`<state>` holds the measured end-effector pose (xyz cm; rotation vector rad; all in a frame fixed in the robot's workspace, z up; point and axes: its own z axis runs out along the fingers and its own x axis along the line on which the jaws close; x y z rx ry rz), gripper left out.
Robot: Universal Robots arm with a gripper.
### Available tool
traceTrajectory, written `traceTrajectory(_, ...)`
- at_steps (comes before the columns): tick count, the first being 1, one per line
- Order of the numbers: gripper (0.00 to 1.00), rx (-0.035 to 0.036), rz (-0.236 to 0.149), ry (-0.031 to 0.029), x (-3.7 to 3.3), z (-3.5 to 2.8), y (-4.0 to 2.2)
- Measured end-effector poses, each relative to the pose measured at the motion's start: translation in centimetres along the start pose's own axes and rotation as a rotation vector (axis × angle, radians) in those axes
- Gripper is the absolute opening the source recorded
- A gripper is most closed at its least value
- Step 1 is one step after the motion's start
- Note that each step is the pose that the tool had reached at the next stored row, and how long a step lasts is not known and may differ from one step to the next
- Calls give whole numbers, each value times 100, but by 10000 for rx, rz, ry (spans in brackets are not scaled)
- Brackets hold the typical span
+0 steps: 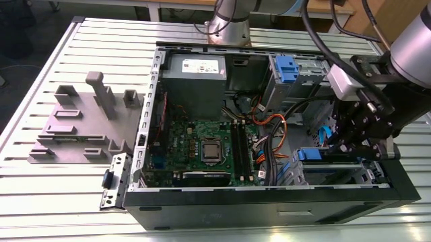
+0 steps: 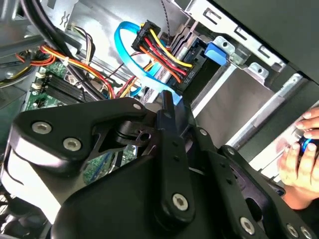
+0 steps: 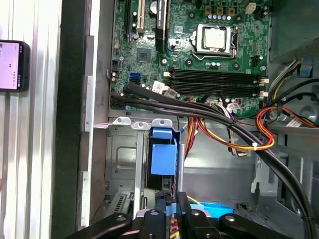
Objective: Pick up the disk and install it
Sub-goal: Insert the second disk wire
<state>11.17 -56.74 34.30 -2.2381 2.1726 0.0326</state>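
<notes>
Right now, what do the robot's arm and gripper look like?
The arm is a smooth silver-grey cylinder, with thick black cables looping alongside it. A pale grey block sits at the wrist. The gripper is matte black. In the second wrist view it is built of flat, rounded linkage plates joined by silver screw heads.

You're seeing the disk (image 3: 163, 158) standing edge-on in the case's lower drive bay, its blue carrier end showing; in the exterior view the disk (image 1: 314, 154) is sitting near the case's front corner
</notes>
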Motion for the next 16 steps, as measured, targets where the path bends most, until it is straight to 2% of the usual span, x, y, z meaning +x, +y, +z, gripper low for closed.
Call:
traceTrajectory(2,24,-8,0,-2,-2,-43,0)
traceTrajectory(6,22,-9,1,-4,-2,-43,0)
traceTrajectory(7,15,-9,1,-3,-2,-43,0)
traceTrajectory(16,15,-9,5,-2,-2,-44,0)
